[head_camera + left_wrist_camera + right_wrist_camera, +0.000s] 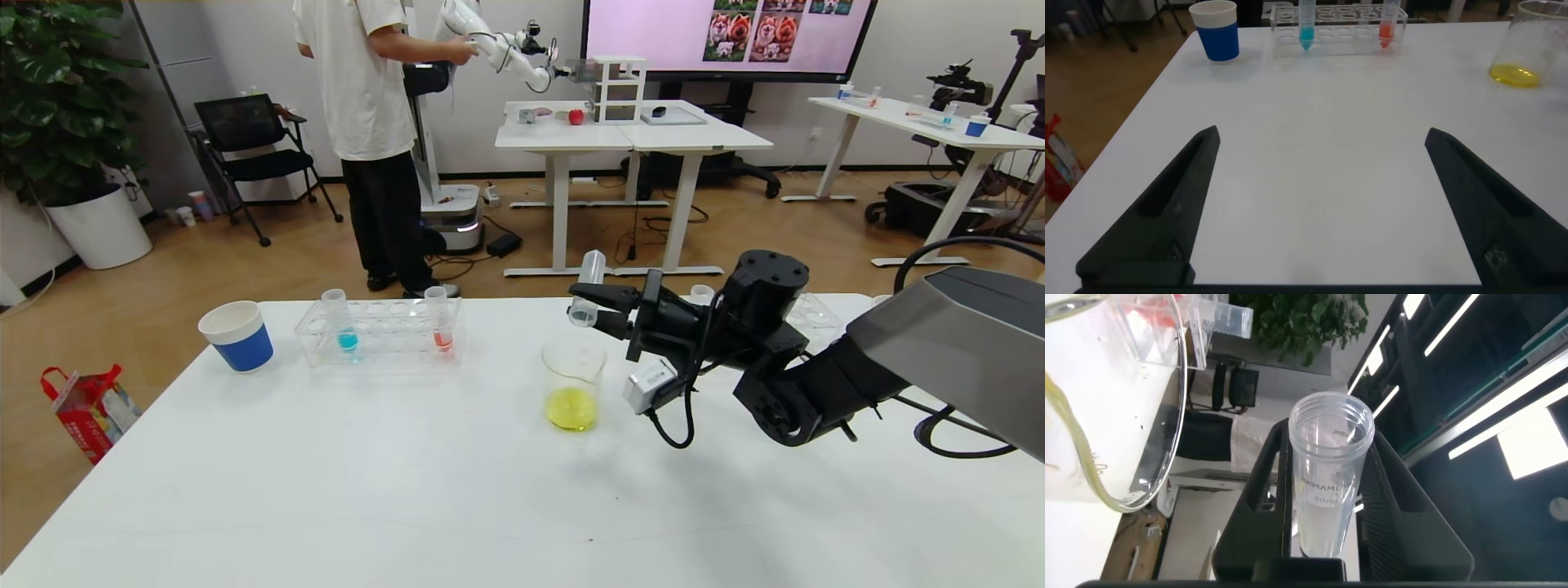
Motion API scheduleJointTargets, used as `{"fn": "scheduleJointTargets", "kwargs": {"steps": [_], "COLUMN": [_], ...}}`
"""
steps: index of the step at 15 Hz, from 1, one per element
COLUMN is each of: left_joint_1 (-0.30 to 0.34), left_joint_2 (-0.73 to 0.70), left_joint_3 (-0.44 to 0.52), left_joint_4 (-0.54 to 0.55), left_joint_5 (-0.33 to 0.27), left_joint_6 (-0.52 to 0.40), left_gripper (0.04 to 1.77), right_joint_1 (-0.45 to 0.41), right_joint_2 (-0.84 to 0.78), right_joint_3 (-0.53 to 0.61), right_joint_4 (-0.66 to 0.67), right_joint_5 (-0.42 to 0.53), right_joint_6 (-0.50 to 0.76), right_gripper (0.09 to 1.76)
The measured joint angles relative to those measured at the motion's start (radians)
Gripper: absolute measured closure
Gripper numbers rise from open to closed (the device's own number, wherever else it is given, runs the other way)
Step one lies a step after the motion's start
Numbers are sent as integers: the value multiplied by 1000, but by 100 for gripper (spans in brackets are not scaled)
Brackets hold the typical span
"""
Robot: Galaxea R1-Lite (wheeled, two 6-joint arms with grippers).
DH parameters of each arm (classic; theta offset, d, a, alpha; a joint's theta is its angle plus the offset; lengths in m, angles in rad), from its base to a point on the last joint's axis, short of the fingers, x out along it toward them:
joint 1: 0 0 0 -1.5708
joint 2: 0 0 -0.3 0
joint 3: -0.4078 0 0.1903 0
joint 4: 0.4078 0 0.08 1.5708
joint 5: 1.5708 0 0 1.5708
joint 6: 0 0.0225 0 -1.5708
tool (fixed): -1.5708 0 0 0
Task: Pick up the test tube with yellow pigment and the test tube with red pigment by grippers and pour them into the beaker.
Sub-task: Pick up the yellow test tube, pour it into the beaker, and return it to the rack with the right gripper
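My right gripper is shut on the yellow pigment test tube, held tipped mouth-down just above the beaker. The tube looks almost empty between the fingers, with only a pale film inside. Yellow liquid lies at the beaker's bottom. The red pigment test tube stands upright in the clear rack; it also shows in the left wrist view. My left gripper is open and empty, low over bare table at the near side, out of the head view.
A blue-liquid tube stands in the same rack. A blue-and-white paper cup stands left of the rack. A second clear rack lies behind my right arm. A person and other tables are far behind.
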Motion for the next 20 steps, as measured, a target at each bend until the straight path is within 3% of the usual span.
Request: {"fn": "scheduleJointTargets", "kwargs": {"steps": [3,8,11,13,17,20], "left_joint_1": [0,0,0,0,0,0], "left_joint_2": [0,0,0,0,0,0], "left_joint_3": [0,0,0,0,0,0], "left_joint_4": [0,0,0,0,0,0], "left_joint_5": [0,0,0,0,0,0], "left_joint_6": [0,0,0,0,0,0], "left_gripper": [6,6,6,6,6,6], "right_joint_1": [2,-20,-27,-17,8,8], "right_joint_2": [-39,-173,-242,-289,-356,-408], "right_joint_3": [32,123,236,328,416,414], "right_joint_4": [-5,-83,-219,-260,-231,-40], "right_joint_5": [-10,-66,-278,-488,-824,-874], "right_joint_6": [178,645,985,1214,1459,1576], "right_gripper": [133,133,133,133,133,133]}}
